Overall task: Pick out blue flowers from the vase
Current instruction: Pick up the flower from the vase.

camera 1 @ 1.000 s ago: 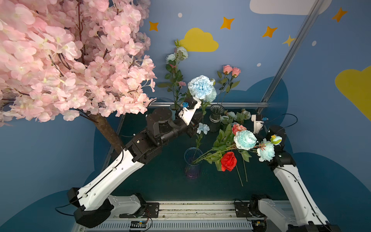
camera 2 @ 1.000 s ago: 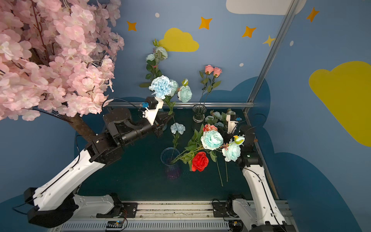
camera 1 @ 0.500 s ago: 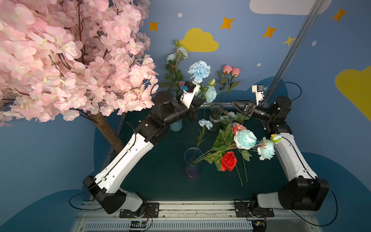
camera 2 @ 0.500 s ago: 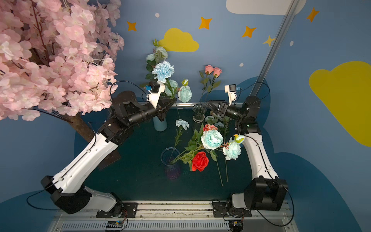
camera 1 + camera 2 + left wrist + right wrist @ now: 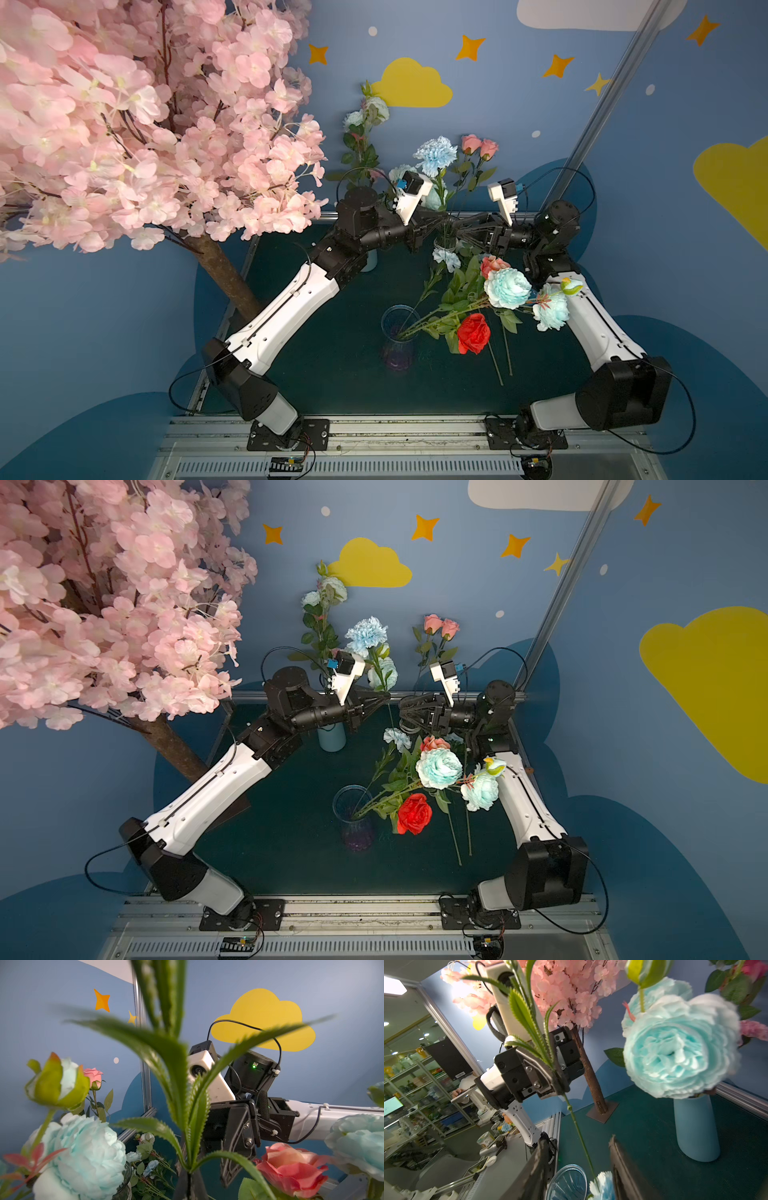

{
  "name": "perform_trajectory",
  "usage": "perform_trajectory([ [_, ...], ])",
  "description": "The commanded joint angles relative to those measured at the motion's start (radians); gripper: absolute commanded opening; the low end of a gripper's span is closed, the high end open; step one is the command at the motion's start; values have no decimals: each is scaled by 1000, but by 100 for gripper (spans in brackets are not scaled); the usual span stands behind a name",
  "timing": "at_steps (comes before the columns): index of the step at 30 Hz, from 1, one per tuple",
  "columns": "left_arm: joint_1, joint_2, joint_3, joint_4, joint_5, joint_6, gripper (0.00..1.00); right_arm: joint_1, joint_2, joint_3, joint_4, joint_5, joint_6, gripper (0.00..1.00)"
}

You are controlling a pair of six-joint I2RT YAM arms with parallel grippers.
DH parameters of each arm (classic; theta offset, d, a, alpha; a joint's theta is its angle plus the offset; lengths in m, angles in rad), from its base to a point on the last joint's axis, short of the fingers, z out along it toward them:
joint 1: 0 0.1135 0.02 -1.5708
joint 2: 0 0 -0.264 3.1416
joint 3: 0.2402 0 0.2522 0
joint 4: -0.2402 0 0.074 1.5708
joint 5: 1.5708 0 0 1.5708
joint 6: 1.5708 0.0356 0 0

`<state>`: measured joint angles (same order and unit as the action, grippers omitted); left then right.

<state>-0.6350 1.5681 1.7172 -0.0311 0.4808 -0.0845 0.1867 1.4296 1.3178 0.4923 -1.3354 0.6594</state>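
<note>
A blue flower with a ruffled pale blue head stands upright at the back. My left gripper is shut on its green leafy stalk. My right gripper faces it, open. The lower stalk runs between its fingers without touching them. The clear glass vase stands mid-table. It holds leaning aqua-blue flowers, a small blue flower, a red rose and a salmon rose.
A light blue vase at the back holds a large aqua flower and tall stems. A small jar with pink roses stands behind the grippers. The pink blossom tree fills the left side, with its trunk on the table.
My left arm has carried the blue flower up and rightwards to the back. My right arm has swung from the right side up to the back, its open gripper now round the stalk.
</note>
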Motion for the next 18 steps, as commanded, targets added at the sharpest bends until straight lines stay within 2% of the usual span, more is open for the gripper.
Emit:
perform_trajectory([
  [1,5,-35,-14,43,32,-15,3,13,-19,3,49,-50,10,47],
  [6,8,-34,-9,24,36,-16,3,73,-18,22,22,-61,-25,46],
  [13,14,-26,0,10,60,-23,3,119,-20,62,-169,-28,-181,43],
  [18,15,-13,13,-5,65,-22,3,140,-19,67,-181,-7,-202,39],
])
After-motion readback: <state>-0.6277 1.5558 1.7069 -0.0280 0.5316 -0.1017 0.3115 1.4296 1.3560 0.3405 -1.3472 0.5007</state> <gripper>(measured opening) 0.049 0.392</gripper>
